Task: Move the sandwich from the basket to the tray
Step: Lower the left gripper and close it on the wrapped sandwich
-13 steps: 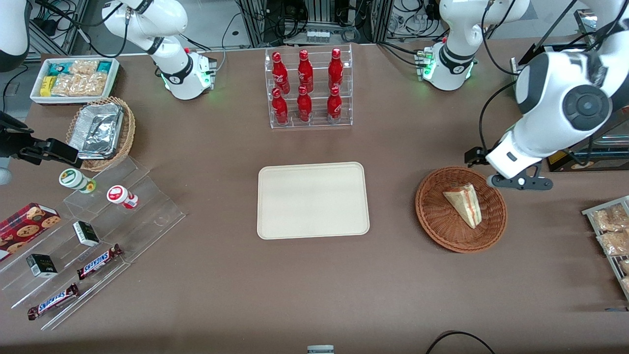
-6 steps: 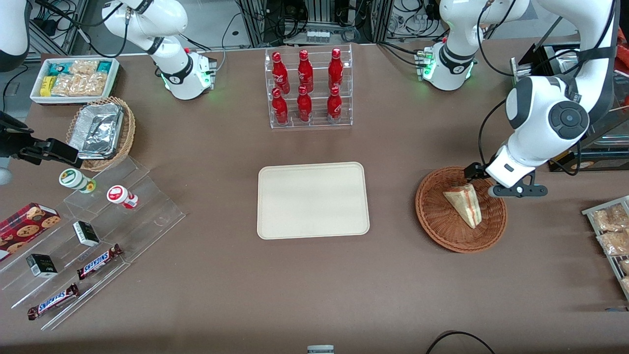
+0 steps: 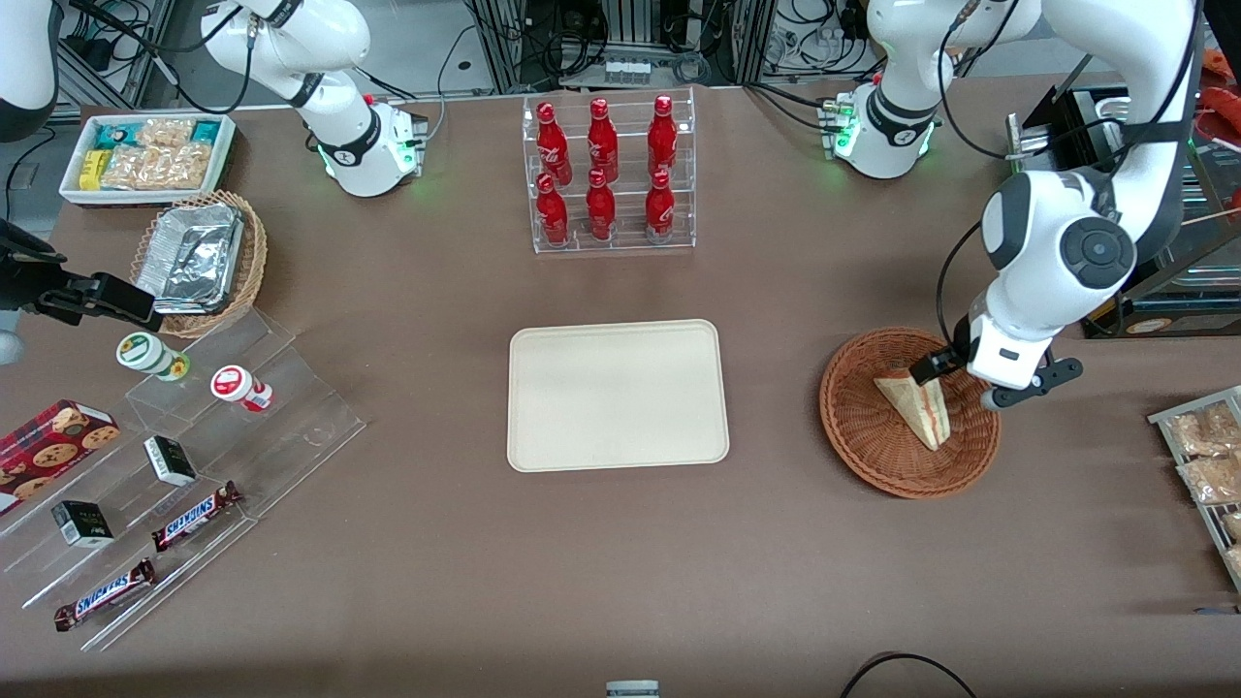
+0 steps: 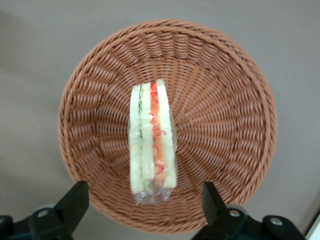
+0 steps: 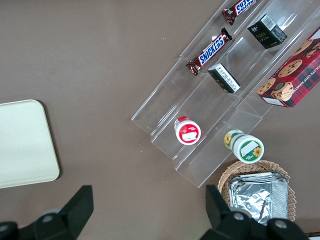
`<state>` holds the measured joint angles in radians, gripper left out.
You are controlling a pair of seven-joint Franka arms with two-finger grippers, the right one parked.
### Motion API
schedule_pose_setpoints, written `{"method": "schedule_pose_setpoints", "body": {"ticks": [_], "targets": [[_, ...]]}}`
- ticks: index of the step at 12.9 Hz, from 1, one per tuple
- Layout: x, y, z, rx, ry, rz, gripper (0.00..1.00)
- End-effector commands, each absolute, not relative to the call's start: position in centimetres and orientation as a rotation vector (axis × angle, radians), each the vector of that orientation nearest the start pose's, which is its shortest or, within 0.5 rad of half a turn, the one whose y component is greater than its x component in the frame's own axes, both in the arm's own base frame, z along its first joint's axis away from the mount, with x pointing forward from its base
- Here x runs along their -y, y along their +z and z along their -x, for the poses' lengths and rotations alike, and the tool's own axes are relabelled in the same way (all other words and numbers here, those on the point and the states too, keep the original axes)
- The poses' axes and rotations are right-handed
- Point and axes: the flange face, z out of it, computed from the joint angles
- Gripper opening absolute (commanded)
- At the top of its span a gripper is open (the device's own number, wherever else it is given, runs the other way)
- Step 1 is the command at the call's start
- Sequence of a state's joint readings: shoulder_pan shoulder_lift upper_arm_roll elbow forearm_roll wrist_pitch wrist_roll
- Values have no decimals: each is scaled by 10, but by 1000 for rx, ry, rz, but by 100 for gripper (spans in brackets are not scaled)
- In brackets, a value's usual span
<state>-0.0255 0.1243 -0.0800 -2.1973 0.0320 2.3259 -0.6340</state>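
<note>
The sandwich [image 3: 916,405], a clear-wrapped white bread wedge with red and green filling, lies in the round reddish-brown wicker basket [image 3: 873,465] at the working arm's end of the table. My left gripper [image 3: 962,383] hangs above the basket's part farther from the front camera, over the sandwich's wide end. In the left wrist view the gripper [image 4: 142,202] is open wide and empty, its fingers [image 4: 75,200] straddling the sandwich's [image 4: 151,140] wrapped end above the basket [image 4: 235,100], not touching it. The cream tray [image 3: 617,395] lies empty at the table's middle.
A clear rack of red bottles [image 3: 608,174] stands farther from the front camera than the tray. Packets on a rack [image 3: 1202,456] lie beside the basket at the table's edge. A tan basket with foil containers [image 3: 199,260] and clear snack steps [image 3: 194,465] lie toward the parked arm's end.
The left arm has swung down and nearer to the front camera, bringing the gripper from beside the basket's rim to over the sandwich. The sandwich has not moved.
</note>
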Motion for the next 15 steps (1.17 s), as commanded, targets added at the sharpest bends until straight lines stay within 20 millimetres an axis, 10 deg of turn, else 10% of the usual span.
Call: {"method": "schedule_pose_setpoints", "body": {"ticks": [1,12,14,15], "targets": [[62,314,-547,1004,-37,2979,100],[60,244,-547,1006,40,2967,98],[58,243,-539,999,69,2958,13],[58,244,-536,991,79,2956,0]]}}
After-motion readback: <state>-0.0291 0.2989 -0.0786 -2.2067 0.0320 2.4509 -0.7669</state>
